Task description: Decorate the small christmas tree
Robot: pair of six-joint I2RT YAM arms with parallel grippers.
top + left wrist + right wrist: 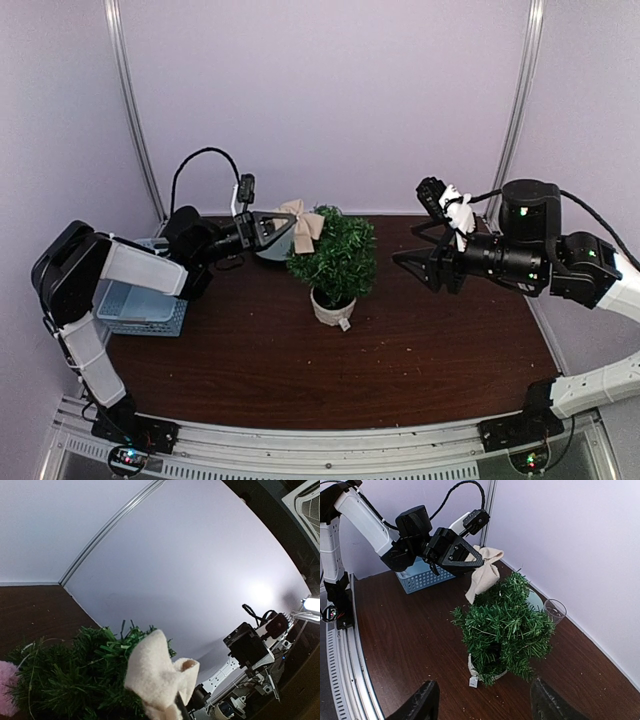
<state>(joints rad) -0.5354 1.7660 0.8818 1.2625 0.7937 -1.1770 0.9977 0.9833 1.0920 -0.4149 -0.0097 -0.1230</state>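
Observation:
The small christmas tree [336, 258] is a bushy dark green conifer in an off-white pot [330, 307] at the table's middle. It also shows in the right wrist view [504, 622] and in the left wrist view [65, 675]. My left gripper [285, 226] is shut on a beige fabric bow [303, 224] and holds it against the tree's upper left side. The bow shows close up in the left wrist view [157, 672] and from across in the right wrist view [484, 572]. My right gripper [400, 258] is open and empty, to the right of the tree, its fingers [417, 702] spread wide.
A blue basket [140, 308] stands at the table's left under the left arm. A clear glass cup [554, 611] and a pale round dish [536, 600] stand behind the tree by the back wall. A pink fluffy thing [6, 687] shows at the left wrist view's edge.

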